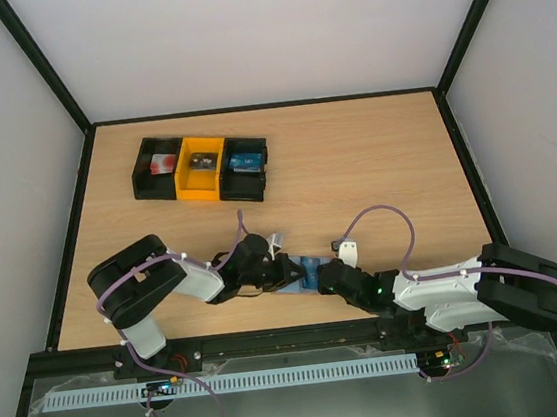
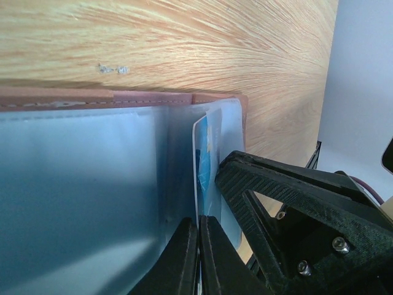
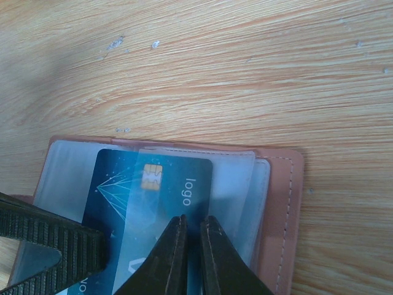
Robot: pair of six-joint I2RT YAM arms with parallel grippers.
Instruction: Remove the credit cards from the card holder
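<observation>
The card holder [image 3: 285, 209] lies open on the table, with a mauve-brown rim and clear blue-grey pockets; it also shows in the top view [image 1: 306, 268]. A blue credit card [image 3: 184, 184] with a chip and the word "logo" sits partly under a clear pocket. My left gripper [image 2: 199, 220] is shut on the thin edge of a clear pocket, over the holder's inside [image 2: 92, 184]. My right gripper [image 3: 193, 218] is nearly closed, its tips on the pocket over the card. In the top view the left gripper [image 1: 284, 271] and the right gripper [image 1: 320, 276] meet over the holder. No other card shows.
A row of black and yellow bins [image 1: 200, 167] with small items stands at the back left of the wooden table [image 1: 375, 167]. The holder lies near the table's front edge, between the two arm bases. White walls enclose the table.
</observation>
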